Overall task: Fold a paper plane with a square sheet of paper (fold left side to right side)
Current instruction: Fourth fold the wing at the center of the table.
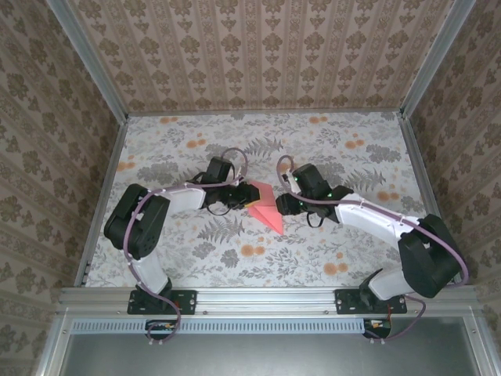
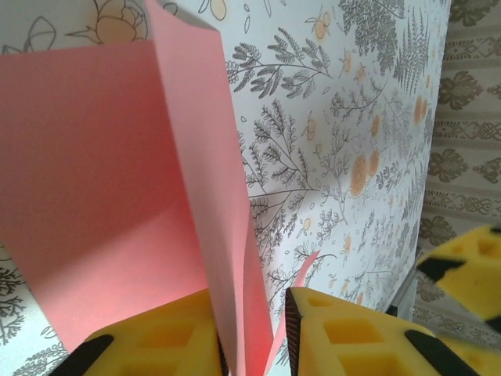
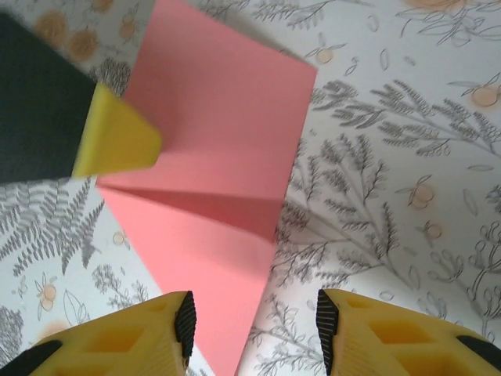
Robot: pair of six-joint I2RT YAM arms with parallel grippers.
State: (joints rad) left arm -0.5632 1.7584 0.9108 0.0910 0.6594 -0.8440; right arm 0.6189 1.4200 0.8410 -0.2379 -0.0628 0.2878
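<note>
Salmon-pink paper sheet (image 1: 264, 205), sharply creased (thin, matte), floral tablecloth (image 1: 313, 262)

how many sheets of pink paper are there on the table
1. The pink paper lies mid-table, partly folded: a raised flap stands between the left gripper's fingers, its pointed end between the right gripper's open fingers. A second sheet underneath can't be excluded.
</note>
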